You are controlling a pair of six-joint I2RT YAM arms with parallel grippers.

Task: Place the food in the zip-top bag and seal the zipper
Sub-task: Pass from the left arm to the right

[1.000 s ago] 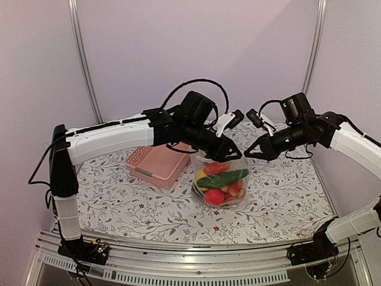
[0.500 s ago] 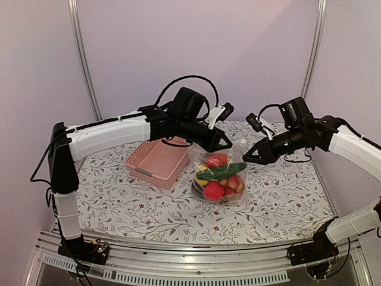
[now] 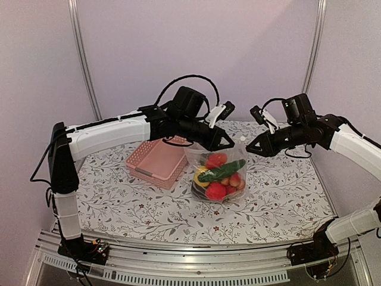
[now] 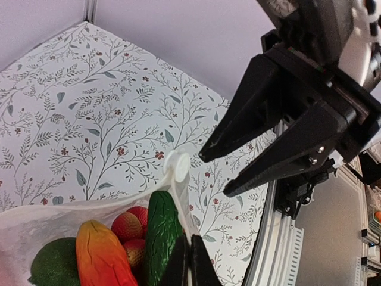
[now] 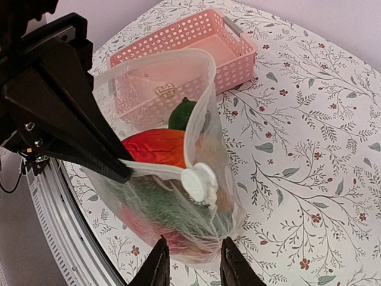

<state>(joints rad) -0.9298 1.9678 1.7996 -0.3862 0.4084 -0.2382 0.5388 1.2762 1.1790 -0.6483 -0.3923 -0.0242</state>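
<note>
Standing mouth-up: zip-top bag (image 3: 217, 173) | left hand (image 3: 229, 144) clamped on it | right hand (image 3: 249, 151) apart

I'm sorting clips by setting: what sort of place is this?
Probably a robot test booth, not a kitchen: plain lilac walls, a floral tablecloth, and an aluminium rail at the table edge.

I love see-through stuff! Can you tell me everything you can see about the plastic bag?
The zip-top bag is clear, crinkly plastic. It stands upright with its bottom on the flowery table, beside the pink basket. Its mouth is open, and a small white round tab sits on the zipper edge. Toy food fills the lower part. The left gripper pinches its top edge, and the right gripper hovers open beside it.
</note>
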